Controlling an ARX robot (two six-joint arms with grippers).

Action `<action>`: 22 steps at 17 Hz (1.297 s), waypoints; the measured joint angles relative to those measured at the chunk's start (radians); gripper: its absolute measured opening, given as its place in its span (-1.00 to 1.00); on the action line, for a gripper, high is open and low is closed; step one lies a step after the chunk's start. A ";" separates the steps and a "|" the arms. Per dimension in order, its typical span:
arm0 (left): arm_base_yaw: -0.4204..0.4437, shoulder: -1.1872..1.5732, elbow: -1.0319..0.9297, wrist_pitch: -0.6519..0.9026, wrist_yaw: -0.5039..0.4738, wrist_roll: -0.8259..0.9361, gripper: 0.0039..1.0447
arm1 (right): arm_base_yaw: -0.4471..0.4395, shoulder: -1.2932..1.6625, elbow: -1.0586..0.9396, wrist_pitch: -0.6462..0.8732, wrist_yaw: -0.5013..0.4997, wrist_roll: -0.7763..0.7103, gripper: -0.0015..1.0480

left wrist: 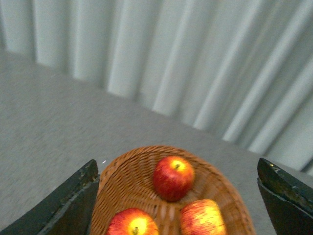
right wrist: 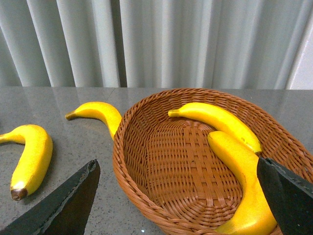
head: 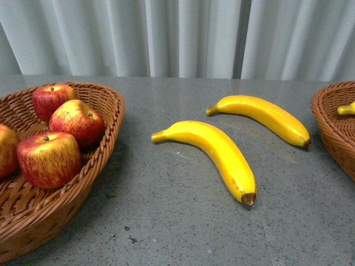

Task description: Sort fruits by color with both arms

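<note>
The left gripper [left wrist: 176, 164] gapes empty over the apple basket [head: 108, 119] at nine o'clock. The right gripper [right wrist: 176, 164] gapes empty over the banana basket [head: 327, 130] at three. Two loose bananas [head: 216, 152] [head: 266, 116] lie between.

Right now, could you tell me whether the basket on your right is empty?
Not empty: two bananas lie inside the basket, per the right wrist view.

Four glossy red apples, yellow-streaked, stems up, clustered in the left basket [head: 113, 119] at frame left: rear apple [head: 52, 100], middle apple [head: 77, 121], front apple [head: 49, 159], edge-cropped apple [head: 5, 149]. Near banana [head: 213, 149] and far banana [head: 263, 115] lie apart on the counter [head: 166, 221], centre frame, brown tips toward lower right. Two more bananas, upper [right wrist: 217, 120] and lower [right wrist: 244, 181], lie in the right basket [right wrist: 120, 156].
</note>
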 joint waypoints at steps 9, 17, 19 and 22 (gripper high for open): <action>0.179 -0.334 -0.290 -0.032 0.434 0.254 -0.79 | 0.000 0.000 0.000 0.000 0.000 0.000 0.87; 0.182 -0.518 -0.409 -0.098 0.431 0.256 -0.98 | 0.000 0.000 0.000 0.000 0.000 0.000 0.87; 0.182 -0.558 -0.422 -0.124 0.431 0.257 -0.98 | 0.000 0.000 0.000 0.000 0.000 0.000 0.87; 0.182 -0.618 -0.456 -0.141 0.432 0.257 -0.98 | 0.000 0.000 0.000 0.000 0.000 0.000 0.87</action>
